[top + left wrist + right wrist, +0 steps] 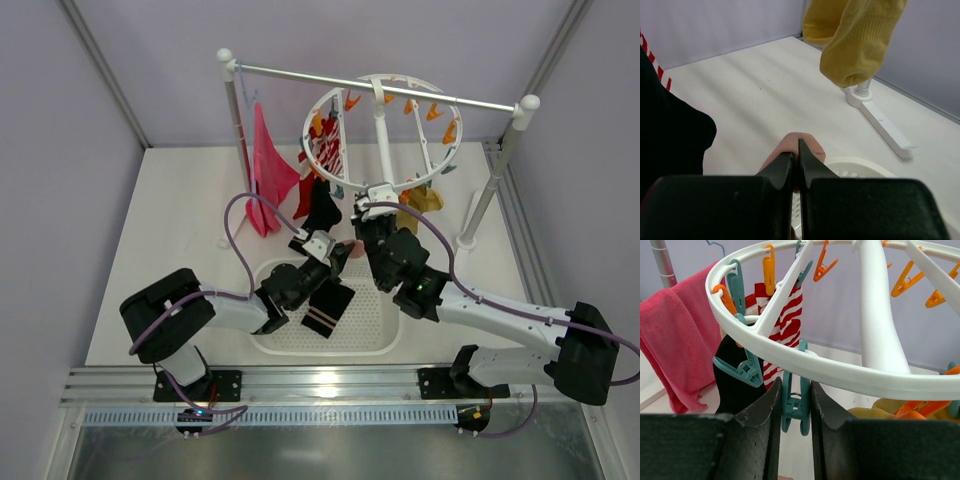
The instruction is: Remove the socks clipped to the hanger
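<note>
The white round hanger [440, 165] hangs from the rail by its hook and fills the right wrist view [850, 372]. A red-and-white striped sock [326, 152], a black sock [322, 205] and a mustard yellow sock [420, 205] hang from its clips. My right gripper [374, 226] is shut on a teal clip [792, 410] under the ring, with nothing hanging from that clip. My left gripper [338, 252] is shut on a pale pink sock [790, 138], held over the far rim of the basket. The yellow sock [855, 40] hangs ahead of it.
A white perforated basket [375, 320] between the arms holds a black sock with pale stripes [328, 306]. A magenta cloth [268, 165] hangs from the white-posted rack's metal rail [300, 74]. The rack's right foot [880, 122] lies on the table.
</note>
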Controlling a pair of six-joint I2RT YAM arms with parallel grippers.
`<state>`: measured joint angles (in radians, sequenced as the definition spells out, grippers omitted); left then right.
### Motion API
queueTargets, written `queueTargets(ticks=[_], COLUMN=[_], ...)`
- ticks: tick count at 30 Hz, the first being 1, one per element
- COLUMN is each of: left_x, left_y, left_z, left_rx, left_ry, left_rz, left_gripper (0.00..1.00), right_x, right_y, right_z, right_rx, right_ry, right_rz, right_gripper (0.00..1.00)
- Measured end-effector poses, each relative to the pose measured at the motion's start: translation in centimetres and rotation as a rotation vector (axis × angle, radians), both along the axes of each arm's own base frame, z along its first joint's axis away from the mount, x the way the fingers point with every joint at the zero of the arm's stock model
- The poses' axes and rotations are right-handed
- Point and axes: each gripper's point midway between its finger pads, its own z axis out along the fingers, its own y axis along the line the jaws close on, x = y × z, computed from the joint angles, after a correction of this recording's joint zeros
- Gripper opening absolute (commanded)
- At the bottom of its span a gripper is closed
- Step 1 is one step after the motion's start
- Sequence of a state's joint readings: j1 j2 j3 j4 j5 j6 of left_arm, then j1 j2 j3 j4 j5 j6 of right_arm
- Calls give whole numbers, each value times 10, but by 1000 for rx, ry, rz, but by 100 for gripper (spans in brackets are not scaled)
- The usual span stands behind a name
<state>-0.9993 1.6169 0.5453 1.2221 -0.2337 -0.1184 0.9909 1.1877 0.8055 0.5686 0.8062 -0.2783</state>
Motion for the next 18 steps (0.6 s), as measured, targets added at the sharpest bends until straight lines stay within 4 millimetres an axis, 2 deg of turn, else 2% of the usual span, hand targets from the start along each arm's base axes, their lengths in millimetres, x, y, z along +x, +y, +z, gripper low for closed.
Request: queueTargets(ticks=[1,3,4,5,6,10,13,18], left_x=[0,-1,-1,-2,-2,-6,-11,-28], left_y=[0,0,-1,-1,-2,0,3,3], left_z=[0,-1,-2,-3,-4,-5,4,19], left_rx=[1,3,5,8,13,32,40,102], left_ry=[0,1,3,6,10,25,29,64], left_rz=[-1,-5,-8,-11,-17,-29,-41,-108], left_gripper=[0,0,0,0,0,0,0,0], right_x=[-1,-1,-2,-2,-2,-8,-15,-31], right_y=[0,0,0,2,3,3,-1,-14], right_z=[1,2,2,1,-1,-10,-14,-15], right_rx=[3,10,14,21,19,17,33,91], right_ry=[-3,-6,-5,-4,0,18,26,20], right_rz=[3,9,13,22,26,60,88,130], right_gripper=[20,36,60,68,82,95,99,100])
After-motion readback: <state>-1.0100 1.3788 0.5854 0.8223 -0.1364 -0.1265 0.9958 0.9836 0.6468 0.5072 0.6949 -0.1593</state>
